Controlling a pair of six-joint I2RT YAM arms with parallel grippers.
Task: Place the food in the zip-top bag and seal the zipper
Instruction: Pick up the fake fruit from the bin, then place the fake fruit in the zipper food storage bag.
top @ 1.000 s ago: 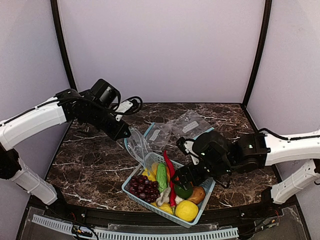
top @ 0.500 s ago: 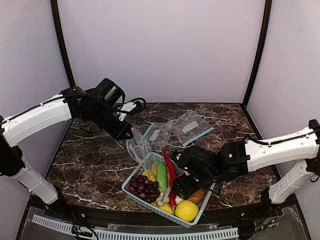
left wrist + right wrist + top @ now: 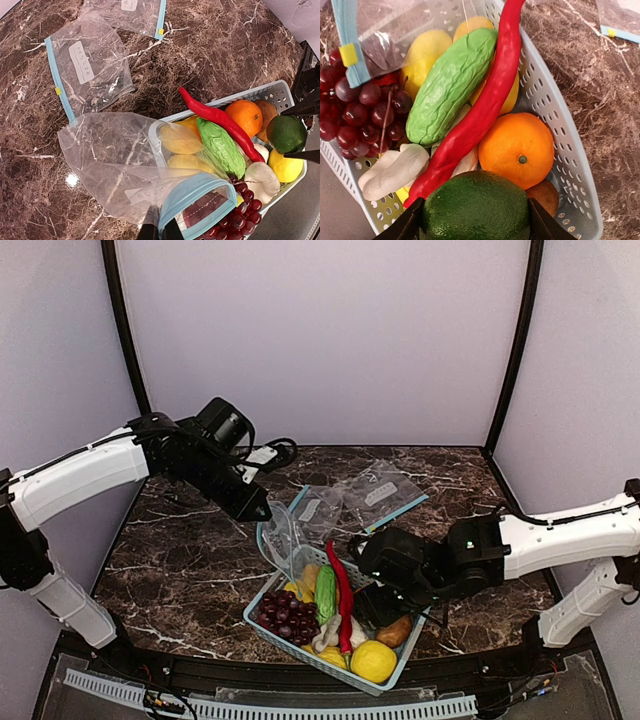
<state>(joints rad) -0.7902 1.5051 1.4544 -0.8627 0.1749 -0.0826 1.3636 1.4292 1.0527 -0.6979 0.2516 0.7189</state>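
Right claw [image 3: 475, 220] pinching avocado [image 3: 476, 200] inside basket [image 3: 568, 165]. Orange [image 3: 519, 149] at avocado's 1 o'clock, gourd [image 3: 451, 85] at 11. Left claw [image 3: 160, 232] pinching bag [image 3: 110, 160] at zipper [image 3: 195, 187], mouth over grapes [image 3: 240, 210].
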